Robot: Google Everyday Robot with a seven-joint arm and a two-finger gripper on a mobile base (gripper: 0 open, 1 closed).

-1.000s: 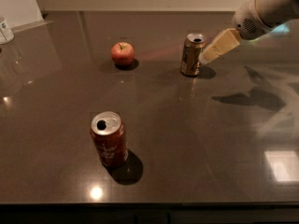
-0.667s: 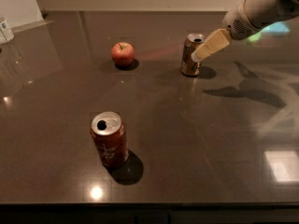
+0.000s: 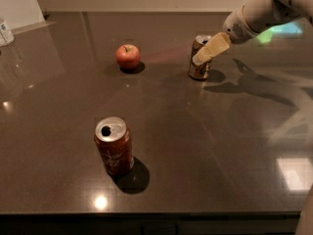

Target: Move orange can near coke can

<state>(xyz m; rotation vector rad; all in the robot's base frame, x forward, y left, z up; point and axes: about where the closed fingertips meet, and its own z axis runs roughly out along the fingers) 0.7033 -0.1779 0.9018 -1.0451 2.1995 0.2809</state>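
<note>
The dull orange-brown soda can with a silver top (image 3: 199,72) is standing upright at the far right-centre of the dark, glossy stone tabletop (image 3: 220,155). Its upper half is being covered by the cream-coloured gripper (image 3: 200,57), which is reaching in from the upper right on a white arm (image 3: 264,9). The gripper's tip is overlapping the can's top and near side. The gripper is spread apart, not clamped on the can, but I cannot tell whether it is touching it at all.

The arm is being cut off by the top and right edges. A small white-labelled container (image 3: 5,31) is being cropped by the left edge. A pale blurred shape in the bottom right corner is too cut off to identify.

The round red apple (image 3: 127,56) is sitting left of the orange can, well apart. The red soda can with an opened silver top (image 3: 114,148) is standing upright near the front left, its lettering hard to read. A wide stretch of bare tabletop is lying between the 2 cans. The table's front edge is running close below the red can's shadow.
</note>
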